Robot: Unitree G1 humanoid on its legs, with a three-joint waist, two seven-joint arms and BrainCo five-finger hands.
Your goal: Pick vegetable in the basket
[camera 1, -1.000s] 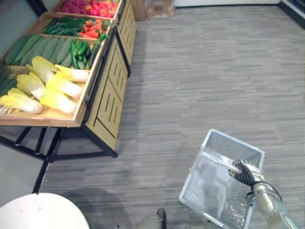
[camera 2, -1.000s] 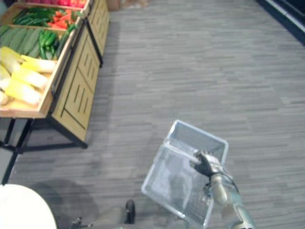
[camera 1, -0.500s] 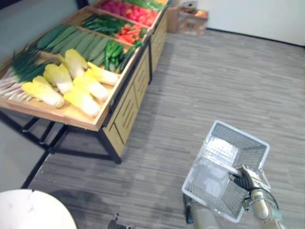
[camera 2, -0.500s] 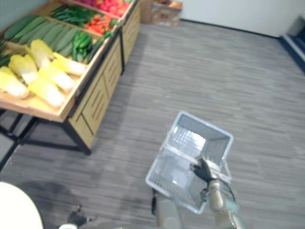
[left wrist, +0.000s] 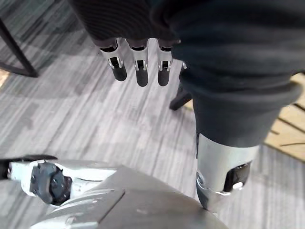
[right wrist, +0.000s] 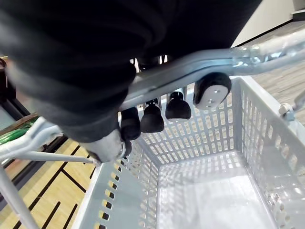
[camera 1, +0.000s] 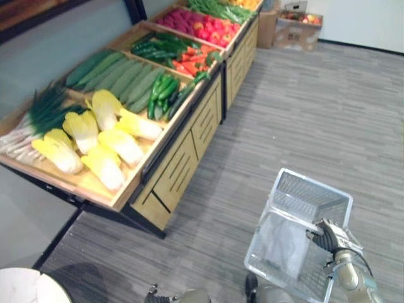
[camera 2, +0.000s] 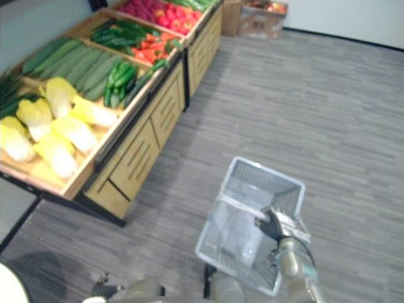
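Note:
My right hand [camera 1: 328, 237] is shut on the metal handle [right wrist: 190, 67] of a white mesh basket [camera 1: 283, 189], which hangs low at my right over the floor. In the right wrist view its dark fingertips [right wrist: 152, 118] curl under the handle, and the basket's bottom [right wrist: 214, 200] is bare. A wooden stand [camera 1: 183, 161] at the left holds the vegetables: yellow-white cabbages [camera 1: 101, 142], long cucumbers [camera 1: 120, 69], green peppers [camera 1: 164, 95], carrots [camera 1: 189, 63], red vegetables [camera 1: 202, 22] and green onions [camera 1: 38, 117]. My left hand [left wrist: 137, 67] hangs open over the floor.
The stand runs from the near left to the far middle on black legs [camera 1: 57, 243]. Cardboard boxes [camera 1: 297, 31] sit by the far wall. A white round table [camera 1: 25, 287] shows at the lower left corner. Grey plank floor lies between the stand and the basket.
The camera has moved: the stand now shows larger and further right, with more of its crates in view. The basket stays in my right hand.

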